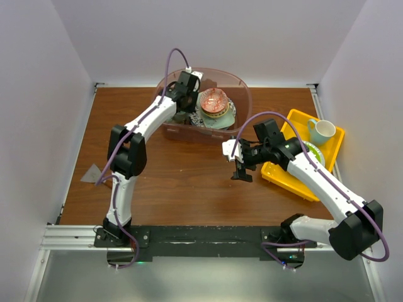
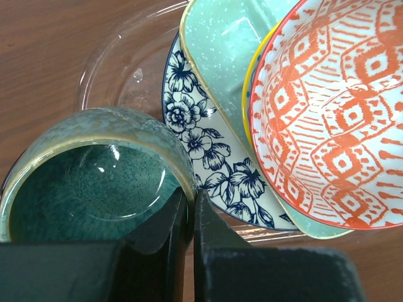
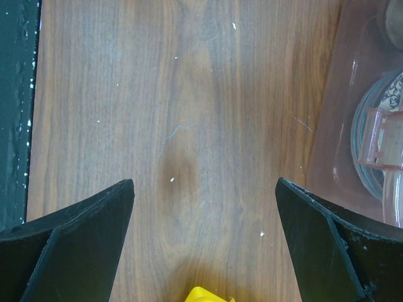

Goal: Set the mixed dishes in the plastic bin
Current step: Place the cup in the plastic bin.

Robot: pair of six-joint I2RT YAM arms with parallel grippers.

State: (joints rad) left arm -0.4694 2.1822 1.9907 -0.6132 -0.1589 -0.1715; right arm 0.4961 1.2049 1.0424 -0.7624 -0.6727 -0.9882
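The left arm (image 1: 135,135) reaches far forward, its gripper (image 2: 192,202) pointing down with jaws pinched almost together on the rim of a teal cup (image 2: 88,189), while the right arm (image 1: 321,182) bends inward, its gripper (image 3: 204,182) spread wide and holding nothing.

I read the top view as bright and evenly lit from overhead, with only soft, short shadows beneath the arms on the table (image 1: 189,182) and no noticeable glare or edge distortion. In the left wrist view the dishes are in sharp focus. Small white specular spots show on the teal glazed bowl (image 2: 94,189) and on the clear floor of the plastic bin (image 2: 126,69), while the fingers of the left gripper (image 2: 191,196), close to the lens, render dark and slightly soft. In the right wrist view the wood grain is mildly soft, the fingers of the right gripper (image 3: 204,182) are near-black with little surface detail, and the bin wall at the right edge looks hazy.
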